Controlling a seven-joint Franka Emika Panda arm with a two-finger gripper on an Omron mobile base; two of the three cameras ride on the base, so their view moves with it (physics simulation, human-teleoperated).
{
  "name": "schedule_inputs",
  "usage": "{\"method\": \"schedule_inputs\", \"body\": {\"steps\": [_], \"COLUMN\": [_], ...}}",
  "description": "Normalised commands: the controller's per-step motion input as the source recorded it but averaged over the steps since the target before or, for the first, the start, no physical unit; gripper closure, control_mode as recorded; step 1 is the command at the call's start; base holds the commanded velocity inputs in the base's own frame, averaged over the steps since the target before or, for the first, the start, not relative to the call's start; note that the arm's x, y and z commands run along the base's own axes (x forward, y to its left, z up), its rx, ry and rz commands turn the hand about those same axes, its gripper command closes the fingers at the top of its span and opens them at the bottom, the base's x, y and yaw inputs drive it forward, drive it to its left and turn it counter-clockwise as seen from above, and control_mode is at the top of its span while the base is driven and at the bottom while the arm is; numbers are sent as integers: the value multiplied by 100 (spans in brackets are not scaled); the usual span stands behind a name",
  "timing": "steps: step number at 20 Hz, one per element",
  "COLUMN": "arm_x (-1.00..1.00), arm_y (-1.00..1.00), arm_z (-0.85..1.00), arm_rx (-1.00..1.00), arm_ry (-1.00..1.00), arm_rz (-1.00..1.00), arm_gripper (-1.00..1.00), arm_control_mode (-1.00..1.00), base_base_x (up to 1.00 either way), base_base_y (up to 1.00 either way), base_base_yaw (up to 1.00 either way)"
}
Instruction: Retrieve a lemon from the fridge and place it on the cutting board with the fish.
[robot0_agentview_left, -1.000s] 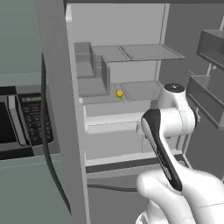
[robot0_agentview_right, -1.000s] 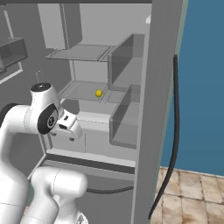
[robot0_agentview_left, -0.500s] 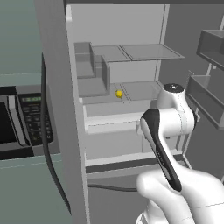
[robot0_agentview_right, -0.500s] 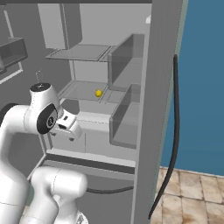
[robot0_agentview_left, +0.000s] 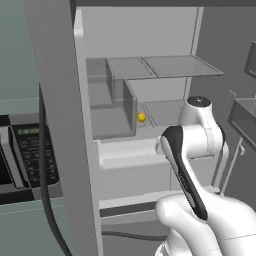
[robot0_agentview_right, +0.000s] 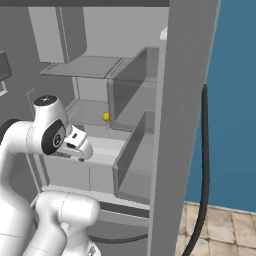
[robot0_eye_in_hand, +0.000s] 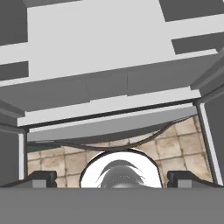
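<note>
Nearest us in the hand view, the gripper (robot0_eye_in_hand: 112, 179) has its two dark fingertips (robot0_eye_in_hand: 41, 178) spread wide apart at the bottom corners, with nothing between them. Past the tips we see tan floor tiles (robot0_eye_in_hand: 175, 144), then the pale front of the fridge's lower drawers above. In the base views we see our arm (robot0_agentview_left: 192, 150) folded in front of the open fridge (robot0_agentview_left: 140, 100), its hand (robot0_agentview_right: 77, 145) hanging low before the drawers and well short of the shelves. Farther in, the lemon (robot0_agentview_left: 141, 117) sits on a middle shelf (robot0_agentview_left: 165, 111), just beside a grey bin (robot0_agentview_left: 112, 112), well apart from the gripper. A microwave (robot0_agentview_left: 25, 155) stands left of the fridge door.
</note>
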Motion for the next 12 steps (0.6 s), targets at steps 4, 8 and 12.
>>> {"method": "schedule_inputs", "body": {"steps": [4, 8, 12], "arm_x": [0, 0, 0], "arm_y": [0, 0, 0], "arm_z": [0, 0, 0], "arm_rx": [0, 0, 0], "arm_ry": [0, 0, 0], "arm_rz": [0, 0, 0], "arm_gripper": [-100, -100, -100], "arm_control_mode": [100, 100, 100], "base_base_x": [51, 42, 40], "base_base_y": [0, 0, 0], "base_base_yaw": [0, 0, 0]}}
